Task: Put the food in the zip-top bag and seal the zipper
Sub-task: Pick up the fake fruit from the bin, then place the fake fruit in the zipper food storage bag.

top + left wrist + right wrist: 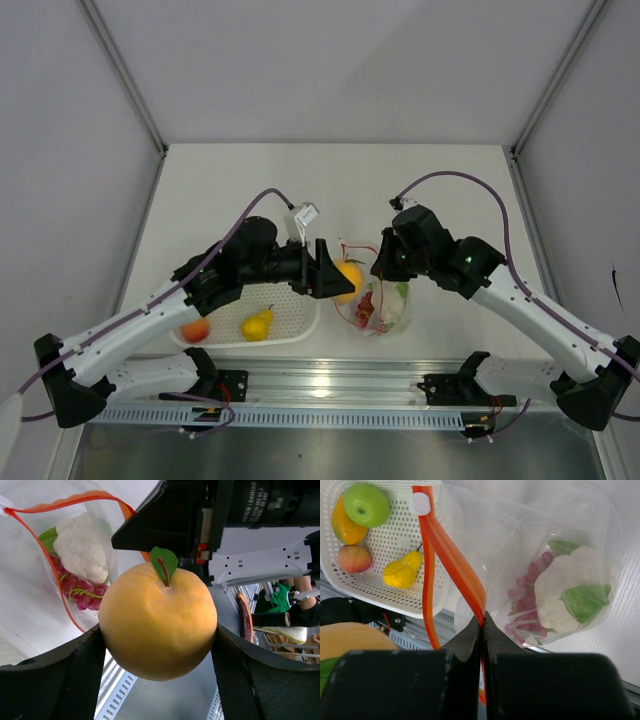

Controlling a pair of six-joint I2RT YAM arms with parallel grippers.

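Note:
My left gripper [159, 645] is shut on an orange fruit [157, 622] with a green leaf, held in the air beside the open mouth of the clear zip-top bag [380, 300]. My right gripper [482, 622] is shut on the bag's red-orange zipper strip [452, 560], holding the mouth up and open. Inside the bag lie a white cauliflower [565, 592] and dark red grapes [525, 587]; both also show in the left wrist view, the cauliflower [82, 545] above the grapes [82, 592]. In the top view the orange fruit [347, 280] is just left of the bag.
A white slotted basket [395, 545] sits left of the bag, holding a green apple [366, 505], an orange-yellow fruit [344, 522], a small red fruit [354, 559] and a yellow pear [402, 570]. A metal rail [330, 385] runs along the table's near edge.

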